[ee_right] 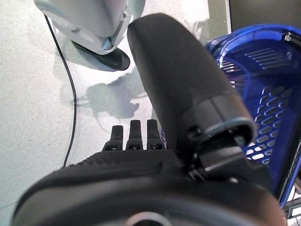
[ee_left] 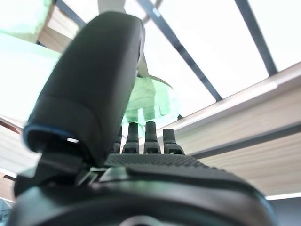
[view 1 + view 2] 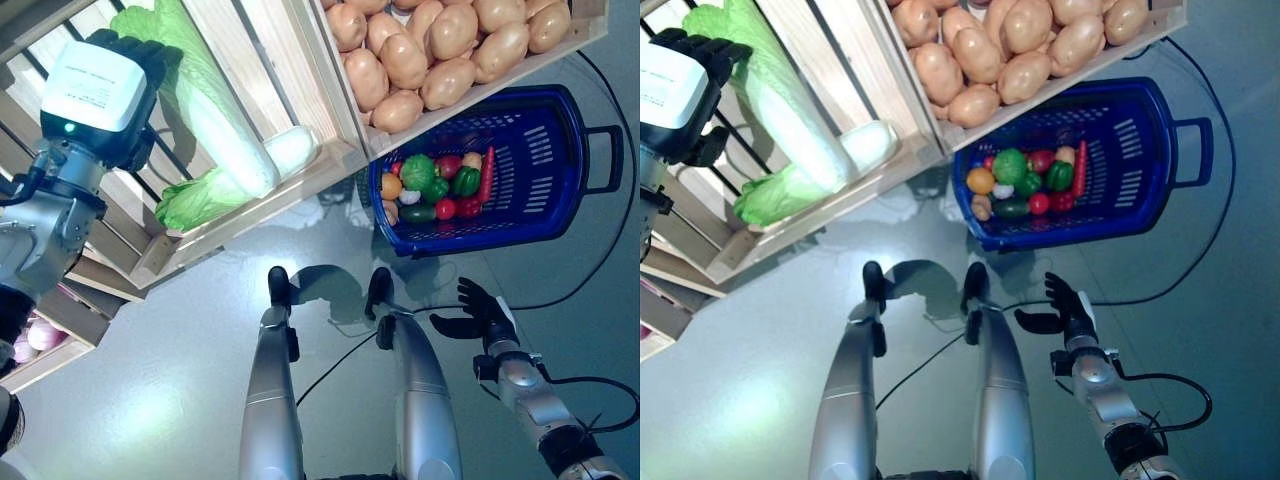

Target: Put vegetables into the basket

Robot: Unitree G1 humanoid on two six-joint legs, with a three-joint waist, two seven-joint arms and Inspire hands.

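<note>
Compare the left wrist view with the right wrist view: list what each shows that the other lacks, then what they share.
Only the left wrist view: a green cabbage past the left hand, among the wooden crate slats. Only the right wrist view: the blue basket beside the right hand, and the grey floor. Both: a dark hand with straight fingers, holding nothing.

One blue basket (image 3: 540, 170), two cabbages (image 3: 215, 120), three wooden crates (image 3: 330, 150), many potatoes (image 3: 440, 50).
</note>
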